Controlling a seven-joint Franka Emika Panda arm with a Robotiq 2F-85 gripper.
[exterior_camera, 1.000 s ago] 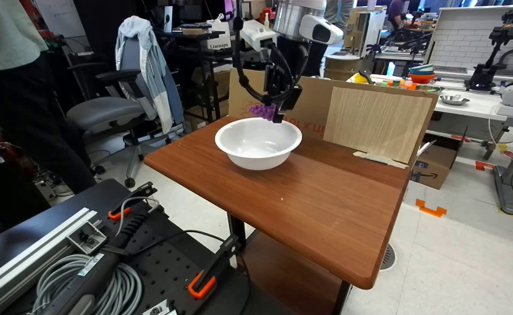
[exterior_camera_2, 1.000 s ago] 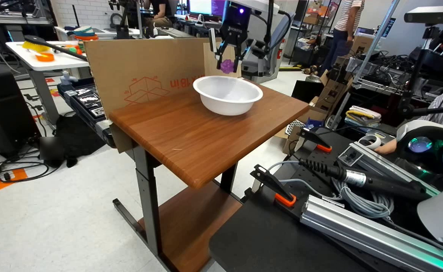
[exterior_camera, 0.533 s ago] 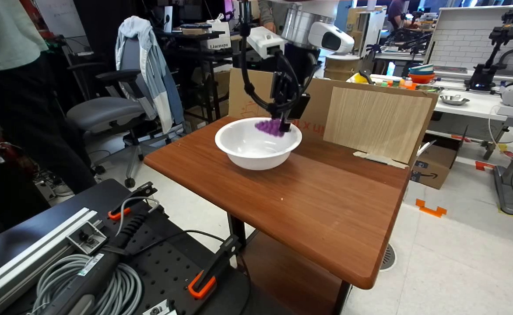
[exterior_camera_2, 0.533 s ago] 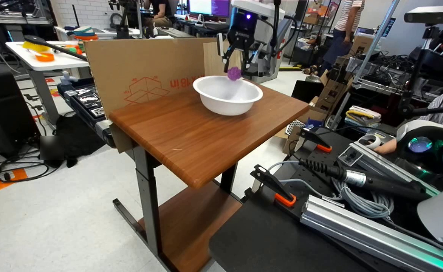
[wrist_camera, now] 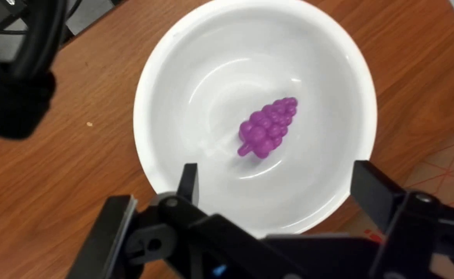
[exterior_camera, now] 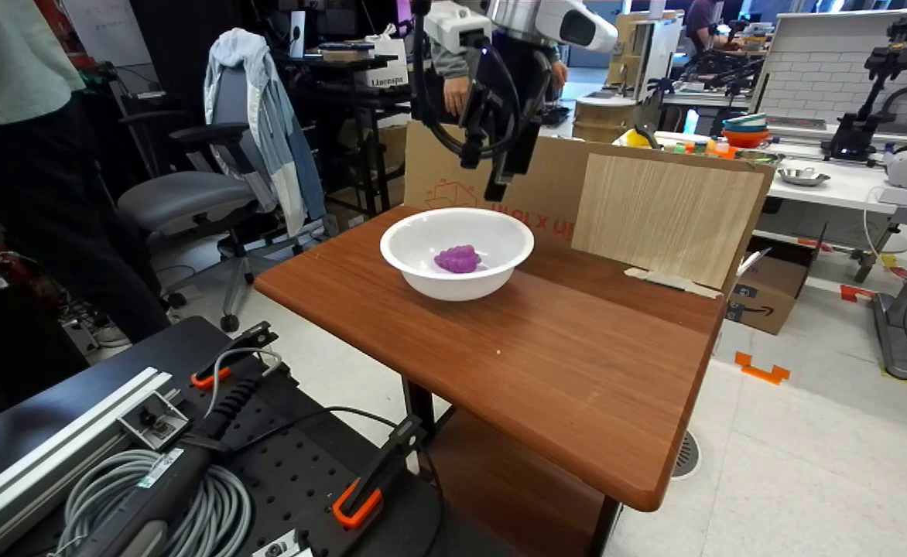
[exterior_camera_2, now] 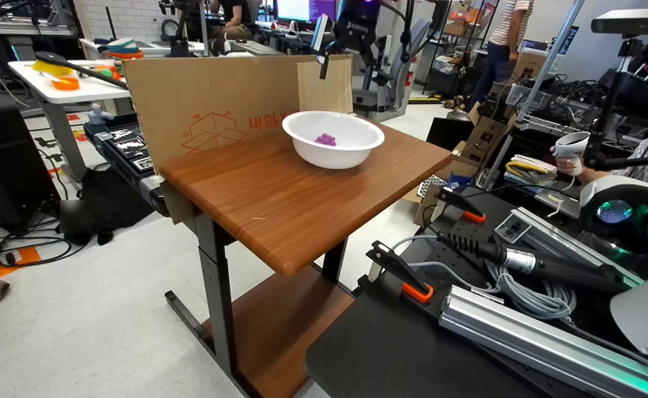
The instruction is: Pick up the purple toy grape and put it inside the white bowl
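The purple toy grape [wrist_camera: 267,126] lies on its side on the floor of the white bowl [wrist_camera: 172,77], its short stem angled toward my jaws in the wrist view. Both exterior views show the grape [exterior_camera: 458,259] [exterior_camera_2: 325,140] down inside the bowl [exterior_camera: 457,288] [exterior_camera_2: 329,158], which stands upright on the table. Above the bowl's far side, clear of its rim, my gripper [exterior_camera: 482,178] [exterior_camera_2: 351,76] hangs in the air. Wide apart in the wrist view, the fingers of the gripper [wrist_camera: 275,164] have nothing between them.
The brown wooden table [exterior_camera: 562,363] carries the bowl near one end. A cardboard sheet [exterior_camera_2: 208,99] with a pale wood panel [exterior_camera: 662,216] rises along one table edge. A black bench [exterior_camera: 306,433] with clamps and coiled cable stands close by. A person's hands [exterior_camera: 455,97] show behind the arm.
Half a second ago the grape was between my fingers at the bowl's rim. The jaws have since opened, the grape has dropped into the bowl, and the gripper has risen.
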